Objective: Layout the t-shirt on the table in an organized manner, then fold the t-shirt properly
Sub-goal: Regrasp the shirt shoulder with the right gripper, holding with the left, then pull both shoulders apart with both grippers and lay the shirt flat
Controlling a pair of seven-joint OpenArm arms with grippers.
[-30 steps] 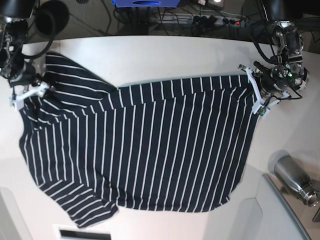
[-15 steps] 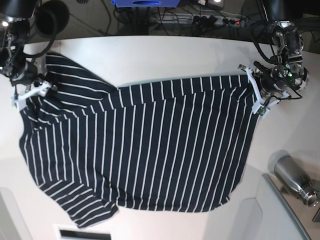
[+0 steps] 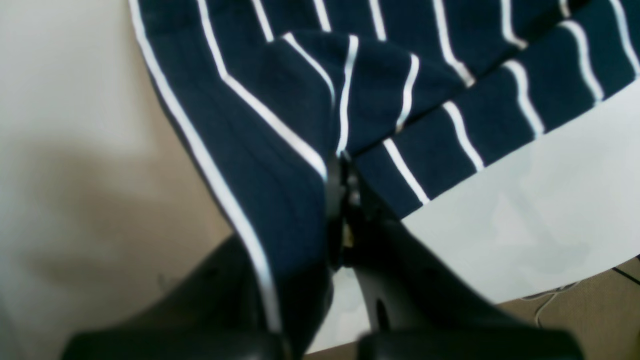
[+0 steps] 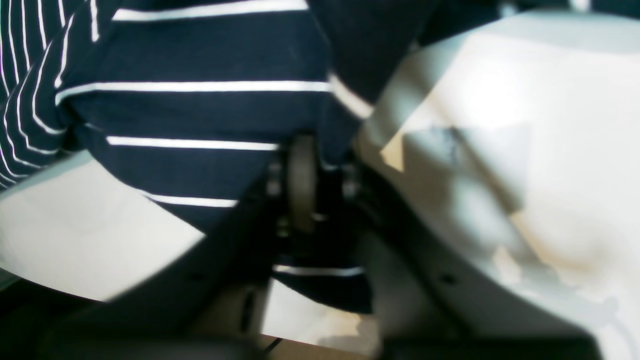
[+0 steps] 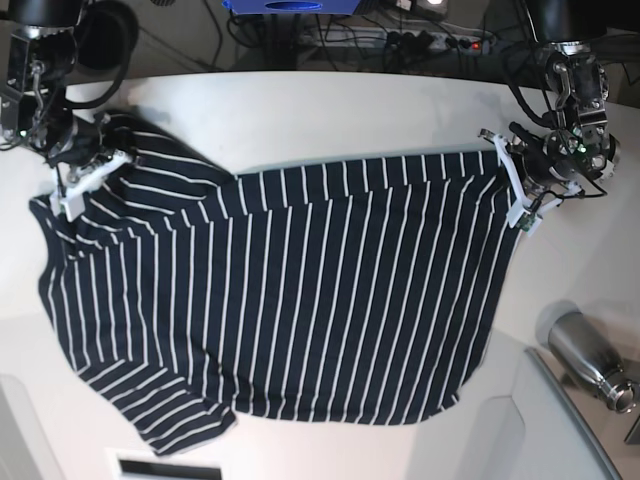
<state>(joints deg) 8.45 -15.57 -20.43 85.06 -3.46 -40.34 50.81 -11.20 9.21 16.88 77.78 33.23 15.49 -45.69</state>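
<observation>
In the left wrist view, the left claw is pinched together on a fold of the t-shirt, right at the cloth's edge, with bare tabletop just beside it. That grip looks thin, so any pull should be slow and level to avoid the hem slipping out.

In the right wrist view, the right claw is clamped on the t-shirt, with striped cloth bunched over it and a strip hanging below. Exactly how much fabric it has is hard to tell through the blur.

In the base view, the t-shirt lies spread across the tabletop, body mostly flat, but wrinkled and folded over near the right claw and at the near corner. The left claw holds the opposite edge. The step in hand appears to be spreading: both arms should draw apart evenly, keeping the cloth low and taut, and stay clear of the metal bottle.
</observation>
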